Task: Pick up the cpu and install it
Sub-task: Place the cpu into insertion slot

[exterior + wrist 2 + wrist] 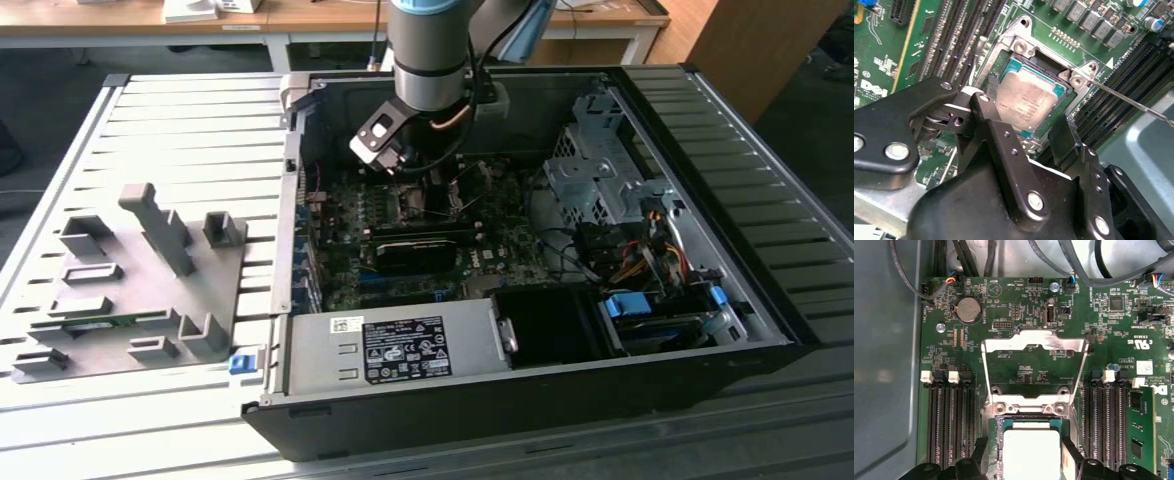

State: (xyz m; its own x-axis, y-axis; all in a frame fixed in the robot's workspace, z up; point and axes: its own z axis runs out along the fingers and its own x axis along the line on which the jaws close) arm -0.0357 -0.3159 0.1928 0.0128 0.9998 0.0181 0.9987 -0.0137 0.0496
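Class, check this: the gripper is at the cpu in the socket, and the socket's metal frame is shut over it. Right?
No. The metal frame stands open, off the cpu, as the first wrist view shows. The rest holds.

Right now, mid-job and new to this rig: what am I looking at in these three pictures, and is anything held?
The exterior view shows one robot arm reaching down into an open computer case on a slatted table; a grey holder plate lies at that view's left. The two wrist views ride on the arm and look at the motherboard. The gripper is at the cpu, which appears to lie in the socket, its frame open. It is open and holds nothing.
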